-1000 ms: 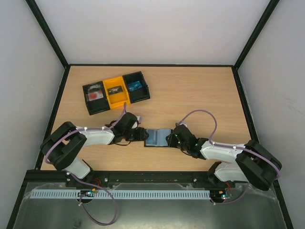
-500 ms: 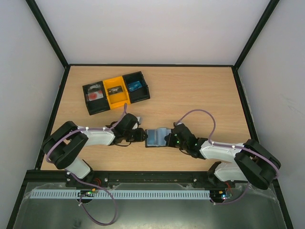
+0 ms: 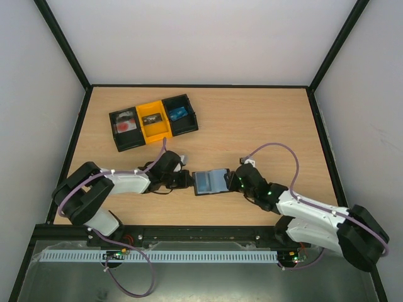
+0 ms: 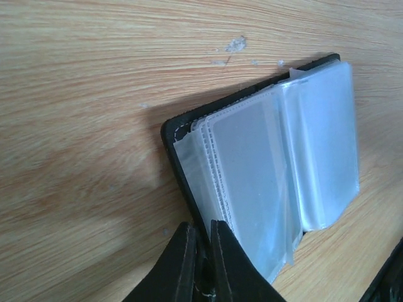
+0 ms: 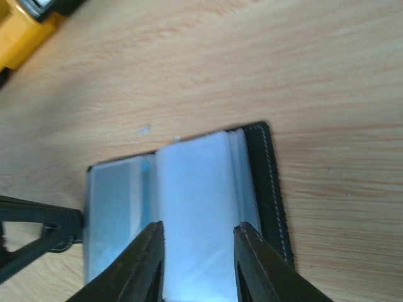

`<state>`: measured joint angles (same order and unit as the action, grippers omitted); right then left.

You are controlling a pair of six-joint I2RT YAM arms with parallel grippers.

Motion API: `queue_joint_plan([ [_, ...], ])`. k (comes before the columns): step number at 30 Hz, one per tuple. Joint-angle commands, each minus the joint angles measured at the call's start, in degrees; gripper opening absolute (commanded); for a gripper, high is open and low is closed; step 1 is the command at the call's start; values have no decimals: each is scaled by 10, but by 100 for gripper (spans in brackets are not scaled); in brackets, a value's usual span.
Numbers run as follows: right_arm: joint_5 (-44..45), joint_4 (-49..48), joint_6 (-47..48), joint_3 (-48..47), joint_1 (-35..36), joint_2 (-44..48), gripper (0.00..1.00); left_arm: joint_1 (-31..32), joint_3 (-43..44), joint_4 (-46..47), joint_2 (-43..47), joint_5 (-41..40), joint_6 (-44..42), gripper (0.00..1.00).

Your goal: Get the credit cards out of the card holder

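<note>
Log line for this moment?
left gripper: shut on edge of black folding card holder | right gripper: open, above clear plastic sleeves | holder: open on wooden table

You could read no text, label, brand, number or sign in any view. The card holder (image 3: 211, 182) at the near middle of the table showed only plain black edging and clear sleeves (image 4: 252, 170), with no print you could make out through them. What lay in the tray (image 3: 157, 137) at the far left was too small to tell.
</note>
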<state>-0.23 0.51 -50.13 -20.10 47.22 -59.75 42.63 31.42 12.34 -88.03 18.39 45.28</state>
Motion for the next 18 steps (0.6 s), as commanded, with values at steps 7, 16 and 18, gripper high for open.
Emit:
queue_joint_plan([
  [7,-49,-19,-1,-27,10,24,32,4,-5,2,21,14,-9,3],
  [16,-52,-74,12,-74,62,-94,29,3,-16,20,36,42,-14,3],
  [18,-44,-71,20,-85,62,-119,28,3,-15,19,36,47,-15,3],
])
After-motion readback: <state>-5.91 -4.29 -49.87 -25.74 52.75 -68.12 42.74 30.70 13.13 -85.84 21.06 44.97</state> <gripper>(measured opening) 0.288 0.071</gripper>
